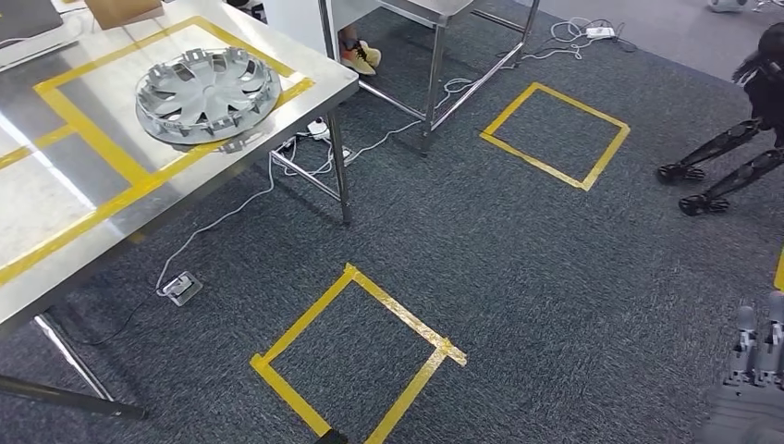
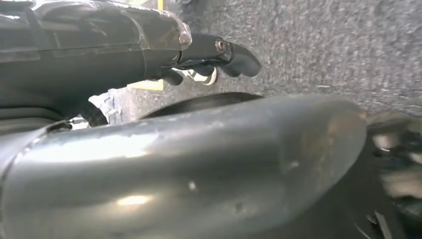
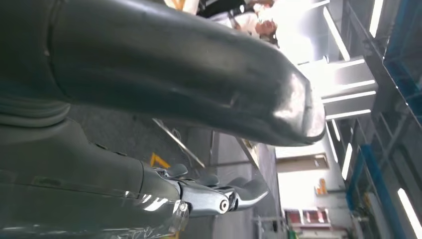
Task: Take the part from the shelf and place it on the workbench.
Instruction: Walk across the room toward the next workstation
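Fingers (image 3: 234, 194) of the right hand (image 1: 753, 375) lie loosely extended, apart from the thick grey thumb (image 3: 209, 74), holding nothing; in the head view this hand hangs low at the robot's right side above dark grey carpet (image 1: 518, 250). Left hand (image 2: 189, 149): dark fingers (image 2: 234, 55) slightly curled and spread from the thumb, nothing between them, carpet beyond.

Task part, a round silver plastic wheel cover (image 1: 208, 92) with radial spokes, lies flat on the stainless steel table (image 1: 55, 199), inside a rectangle of yellow tape (image 1: 139, 176) on the table top, near the table's front corner. Well apart from both hands.

Floor: two yellow tape squares, one close (image 1: 356, 356), one farther off (image 1: 555, 134). White cables (image 1: 305, 162) trail under the table to a floor socket (image 1: 180, 288). Black legs of another robot (image 1: 726, 166) at the far right. Orange shoe (image 1: 356, 57) of a person beneath a second table.
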